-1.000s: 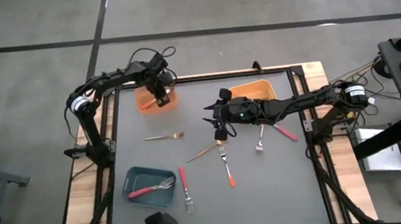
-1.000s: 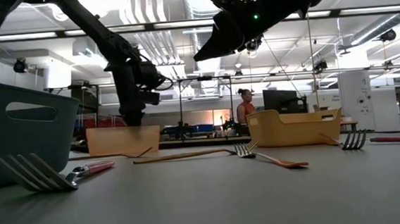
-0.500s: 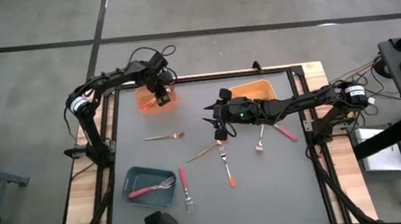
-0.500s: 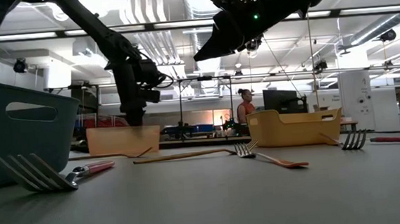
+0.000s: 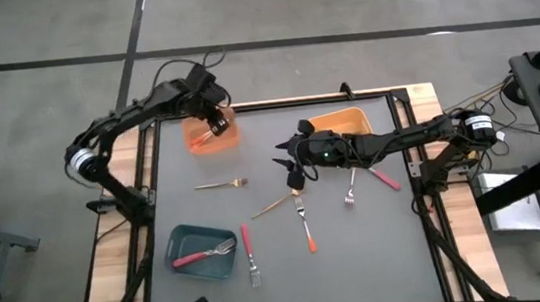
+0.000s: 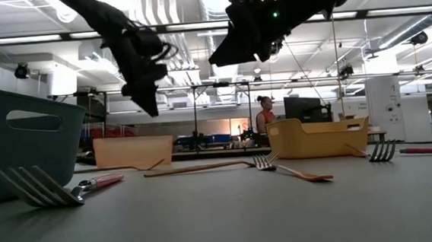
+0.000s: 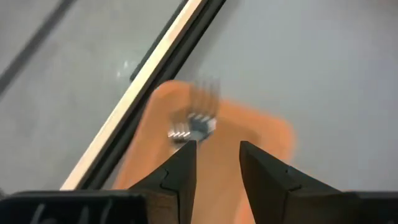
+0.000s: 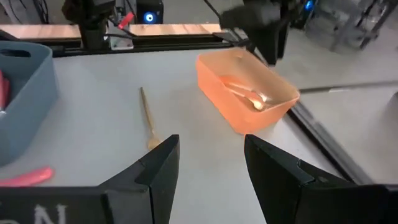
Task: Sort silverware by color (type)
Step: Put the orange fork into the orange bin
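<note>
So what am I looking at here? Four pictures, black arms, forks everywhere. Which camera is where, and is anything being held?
These are two robot arms sorting forks by colour. One picture looks straight down on the table, one looks level across it, and one comes from each arm's wrist. The left gripper hangs over the orange bin, where a fork lies; its fingers are apart and hold nothing. The right gripper hovers open and empty over loose forks, such as an orange-handled fork and a gold fork. A teal bin holds a pink-handled fork. A yellow-orange bin stands at the back.
</note>
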Controlling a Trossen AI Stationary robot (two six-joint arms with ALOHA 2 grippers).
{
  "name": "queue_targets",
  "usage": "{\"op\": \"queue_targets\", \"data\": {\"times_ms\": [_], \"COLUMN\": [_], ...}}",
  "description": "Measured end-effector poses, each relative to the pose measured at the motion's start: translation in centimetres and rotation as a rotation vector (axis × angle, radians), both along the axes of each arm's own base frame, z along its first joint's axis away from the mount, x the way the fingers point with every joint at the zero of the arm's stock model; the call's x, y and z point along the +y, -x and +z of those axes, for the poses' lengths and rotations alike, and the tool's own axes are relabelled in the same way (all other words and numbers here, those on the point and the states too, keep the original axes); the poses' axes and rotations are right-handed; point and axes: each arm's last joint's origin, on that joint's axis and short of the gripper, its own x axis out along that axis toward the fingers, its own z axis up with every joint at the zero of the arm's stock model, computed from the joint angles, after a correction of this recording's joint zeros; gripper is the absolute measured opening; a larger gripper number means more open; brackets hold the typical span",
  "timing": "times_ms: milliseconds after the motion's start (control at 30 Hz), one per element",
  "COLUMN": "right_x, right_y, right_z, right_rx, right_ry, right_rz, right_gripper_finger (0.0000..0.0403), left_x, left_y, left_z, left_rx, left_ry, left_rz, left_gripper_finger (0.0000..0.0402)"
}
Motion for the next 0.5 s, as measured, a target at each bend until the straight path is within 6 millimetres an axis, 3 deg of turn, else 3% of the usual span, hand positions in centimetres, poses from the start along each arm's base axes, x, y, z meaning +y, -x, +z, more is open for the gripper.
{"op": "queue_targets", "data": {"times_ms": [267, 500], "right_x": [0.4, 1.1], "right_y": [0.3, -0.7], "right_z": [1.1, 2.2], "right_rx": [0.035, 0.122], "right_ry": [-0.173, -0.299], "right_rz": [-0.058, -0.052], "right_gripper_finger": [0.0173, 0.0173], "left_x": [-7.7, -14.3], "left_y": [-1.1, -1.7], "left_z": [1.2, 0.7], "left_rx": [-0.316, -0.517], "left_ry": [-0.106, -0.125], "left_rz": [-0.079, -0.147], "left_gripper_finger": [0.0102, 0.0102]}}
